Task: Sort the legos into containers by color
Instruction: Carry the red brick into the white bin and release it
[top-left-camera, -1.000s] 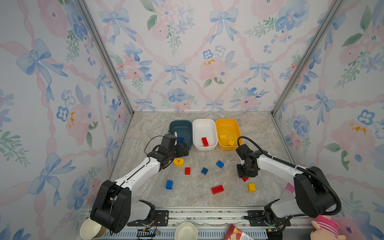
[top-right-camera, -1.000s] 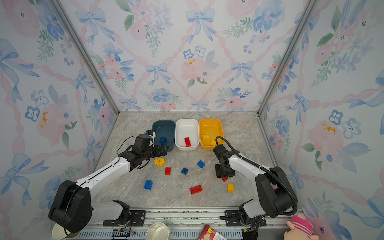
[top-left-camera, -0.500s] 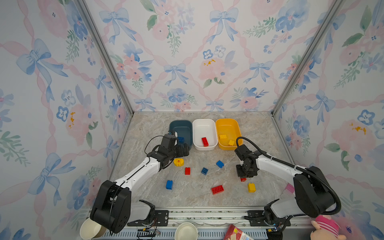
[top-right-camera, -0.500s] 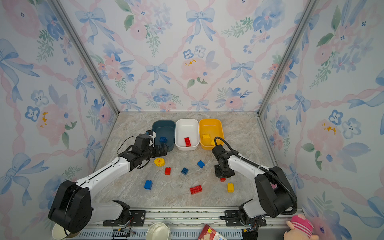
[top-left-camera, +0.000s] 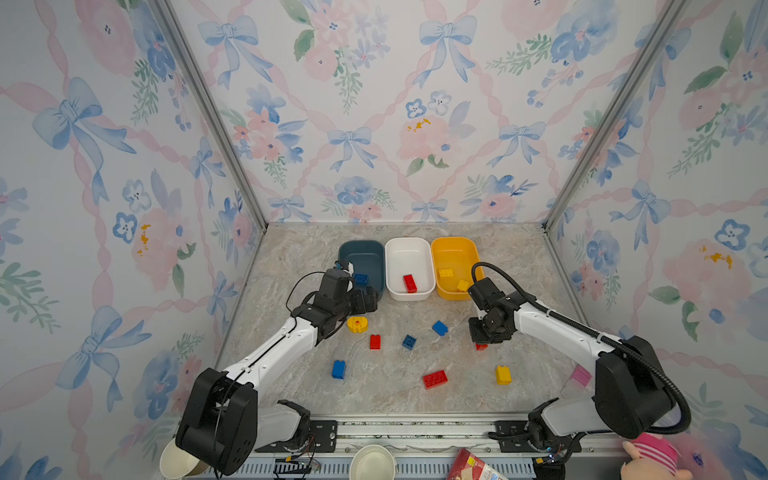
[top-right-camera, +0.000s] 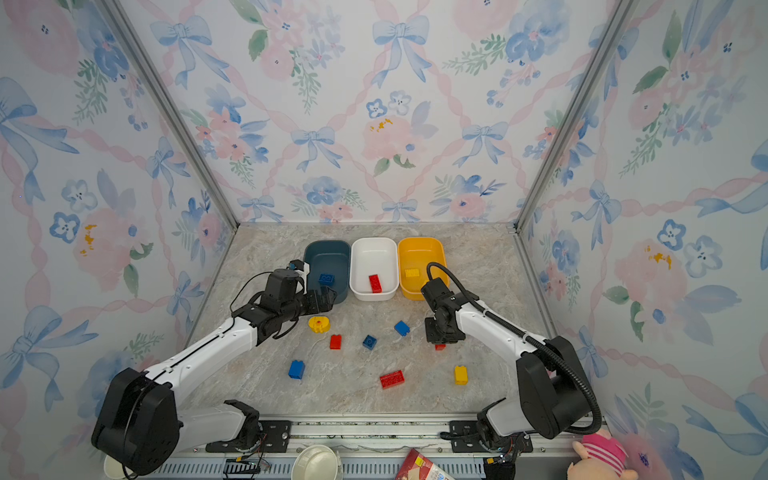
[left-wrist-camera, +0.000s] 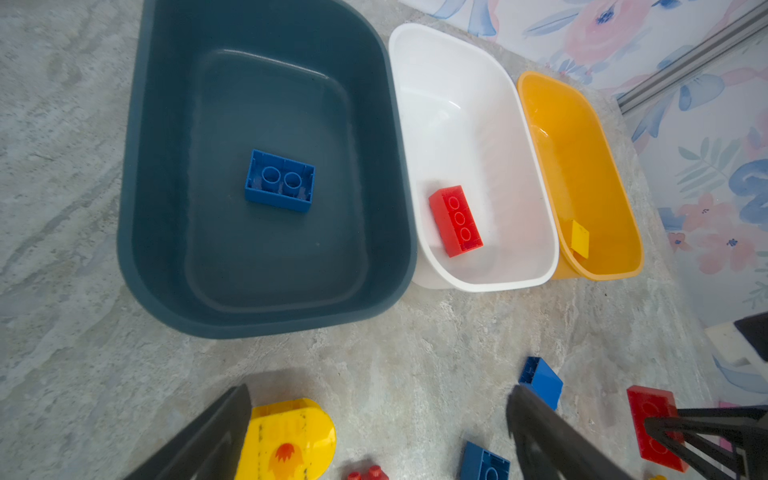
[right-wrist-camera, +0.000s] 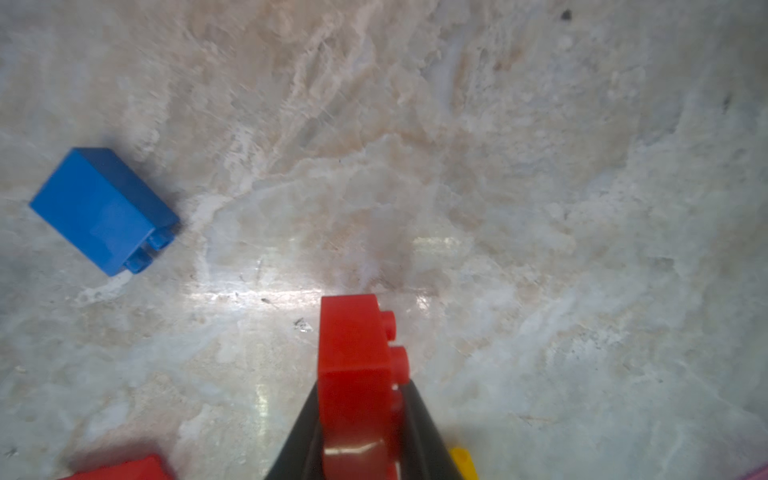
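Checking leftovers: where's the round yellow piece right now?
The round yellow piece lies left of centre in both top views, beside the left gripper, between the dark blue tub and a small red brick.

the marbled tabletop (top-left-camera: 386, 395) bears three tubs (top-left-camera: 409, 253) side by side and scattered loose bricks (top-left-camera: 434, 379).

Bright, even light from above in both top views, only soft short shadows on the marble tabletop (top-left-camera: 291, 266). Right wrist view is smeary all over: a white glare streak sits just beside the red brick (right-wrist-camera: 355, 357), and the blue brick (right-wrist-camera: 104, 208) farther from it looks soft. Left wrist view is much crisper.
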